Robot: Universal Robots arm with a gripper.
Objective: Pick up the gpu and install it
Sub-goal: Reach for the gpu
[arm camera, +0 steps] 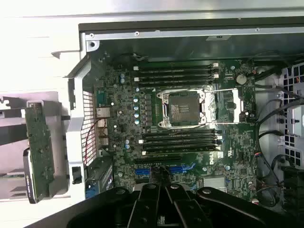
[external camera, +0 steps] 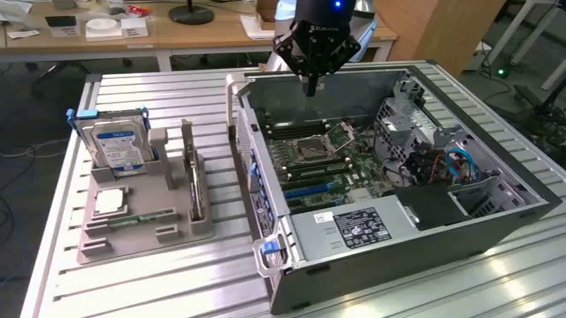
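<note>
Starting at the exterior view's left, a grey parts holder [external camera: 142, 199] sits on the table, carrying the hard drive [external camera: 118, 142] upright with its blue label, a processor chip [external camera: 110, 201] lying flat and a green memory stick [external camera: 142, 216] along its near side; the gpu [external camera: 196, 192] stands on edge in a slot at the holder's right, between two uprights, near the case and well apart from the gripper; it looks light and stiff but probably fragile, a thin board with small parts on its faces, so the safest hold is likely a pinch across the two flat faces at the exposed upper edge, away from the contacts that seem to sit down in the slot; so slim an edge could twist or slip in a narrow pinch; right of it the open computer case [external camera: 398, 258] lies on its side, its motherboard [external camera: 323, 165] facing up with the processor socket [external camera: 314, 147] and the blue expansion slots [external camera: 309, 189]; the gripper [external camera: 309, 89] hangs over the far wall of the case, its fingers drawn fully together with nothing between them; further right, red and blue cables [external camera: 442, 165] crowd the drive bays; the table [external camera: 177, 99] is ribbed aluminium, hard and level; on the far side stand wooden desks [external camera: 195, 36] with small clutter and a black lamp base [external camera: 190, 13].
</note>
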